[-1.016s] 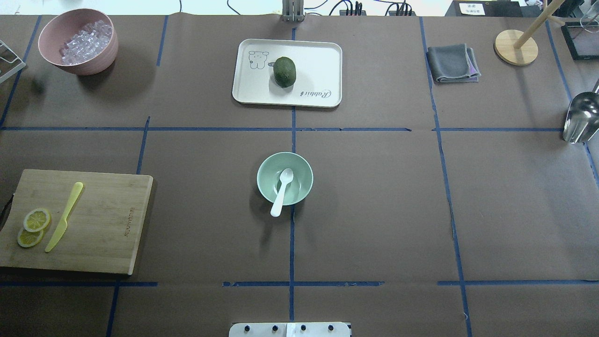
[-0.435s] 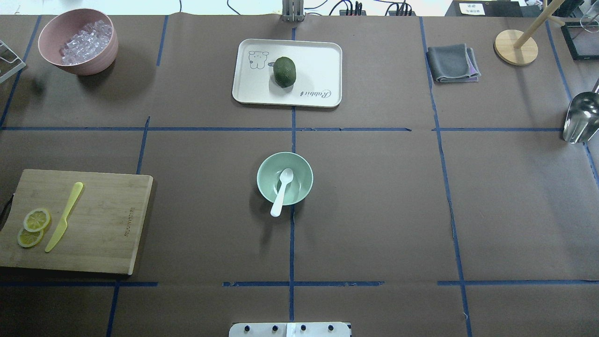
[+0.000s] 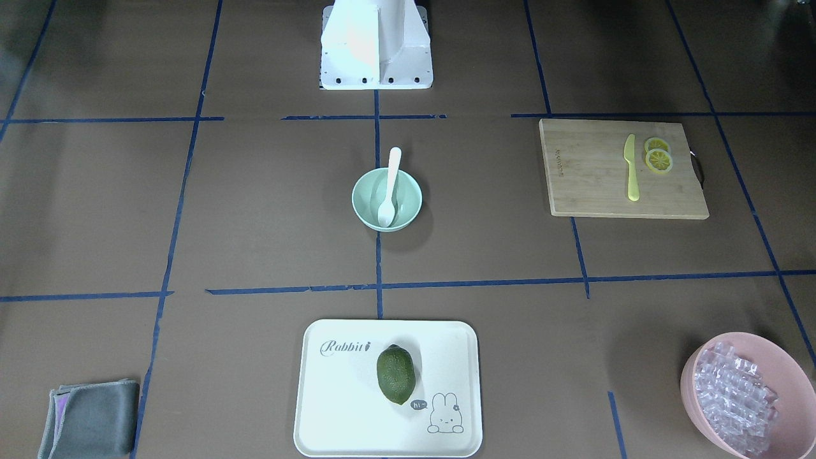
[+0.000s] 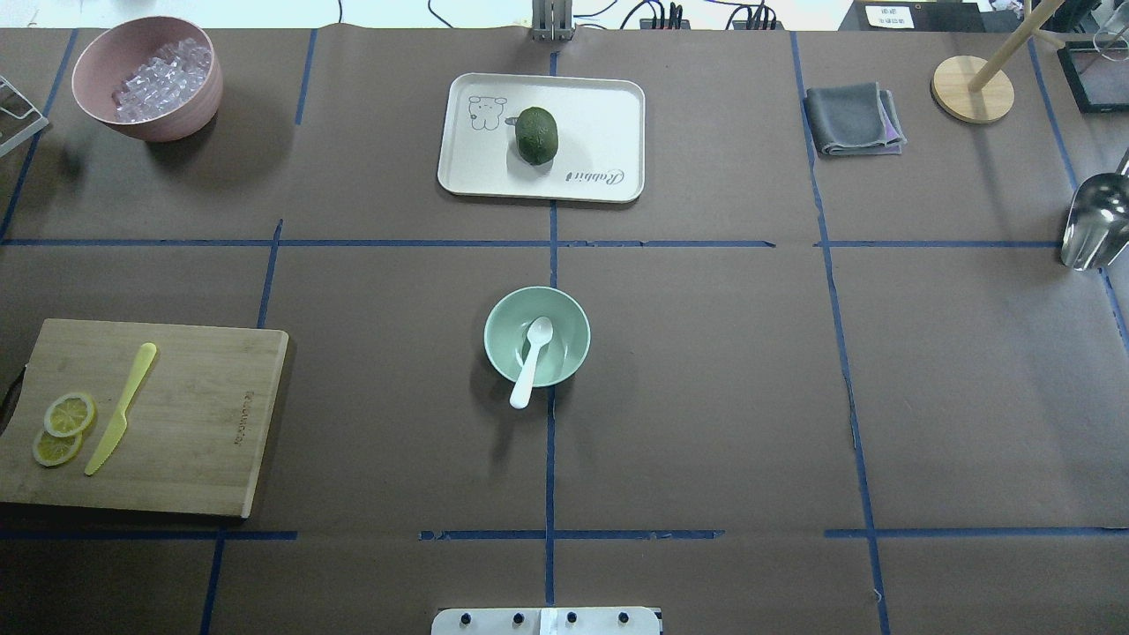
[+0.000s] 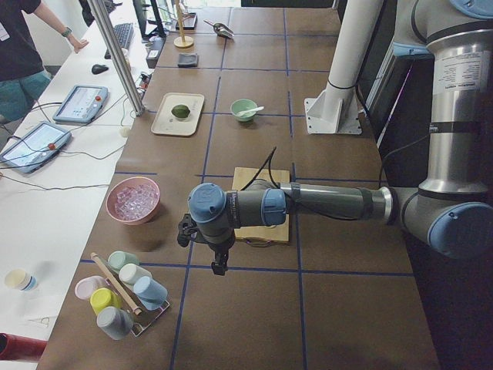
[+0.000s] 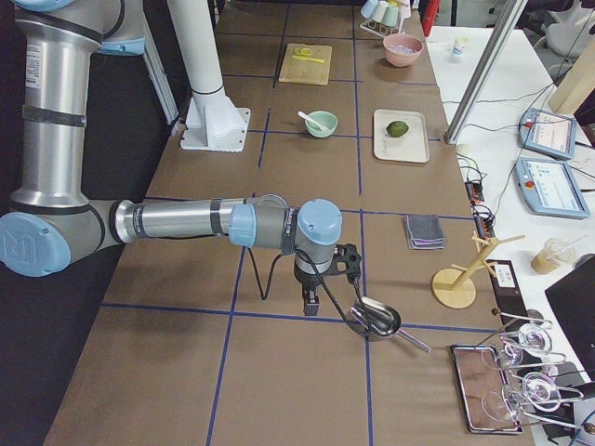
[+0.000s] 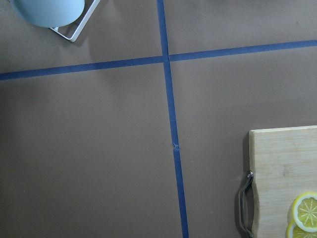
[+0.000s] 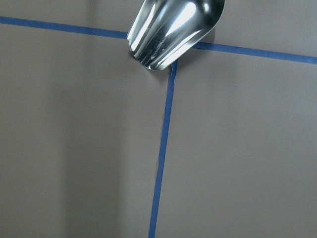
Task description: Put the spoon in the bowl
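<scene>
The white spoon (image 4: 532, 360) lies in the mint-green bowl (image 4: 575, 326) at the table's middle, scoop inside, handle leaning over the near rim. They also show in the front view: the spoon (image 3: 391, 180) and the bowl (image 3: 410, 199). No gripper is near them. My left gripper (image 5: 219, 264) hangs over the table's left end, next to the cutting board; I cannot tell if it is open or shut. My right gripper (image 6: 310, 301) hangs over the right end, by a metal scoop; I cannot tell its state either.
A cutting board (image 4: 194, 414) carries a yellow-green knife (image 4: 123, 407) and lemon slices. A pink bowl of ice cubes (image 4: 148, 78), a tray (image 4: 600, 123) with an avocado (image 4: 536, 135), a grey cloth (image 4: 852, 119), a metal scoop (image 4: 1096, 220) and a cup rack (image 5: 123, 293) stand around.
</scene>
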